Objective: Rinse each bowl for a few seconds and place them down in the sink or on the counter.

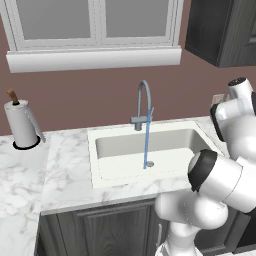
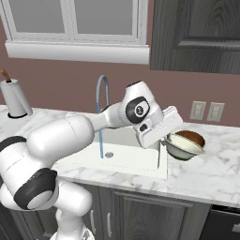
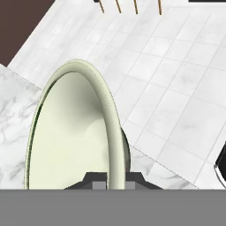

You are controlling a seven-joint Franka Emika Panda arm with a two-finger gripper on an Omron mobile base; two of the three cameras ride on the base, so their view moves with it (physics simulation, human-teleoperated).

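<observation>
My gripper (image 2: 165, 138) reaches right past the sink (image 2: 136, 161) and is shut on the near rim of a cream bowl (image 2: 183, 145) with a grey outside. The bowl is low over the marble counter (image 2: 211, 173), just right of the basin; whether it touches the top I cannot tell. A glossy reddish-brown bowl (image 2: 192, 137) shows right behind it, partly hidden. In the hand view the cream bowl (image 3: 70, 132) is seen at a slant, its rim pinched at my gripper (image 3: 115, 178). Water streams from the grey faucet (image 1: 144, 100) into the sink (image 1: 125, 142).
A paper towel roll (image 1: 21, 125) stands on the counter (image 1: 65, 165) left of the sink. Two wall outlets (image 2: 206, 111) sit behind the bowls, under a dark upper cabinet (image 2: 197, 33). My own arm (image 1: 225, 170) crosses the sink's right side.
</observation>
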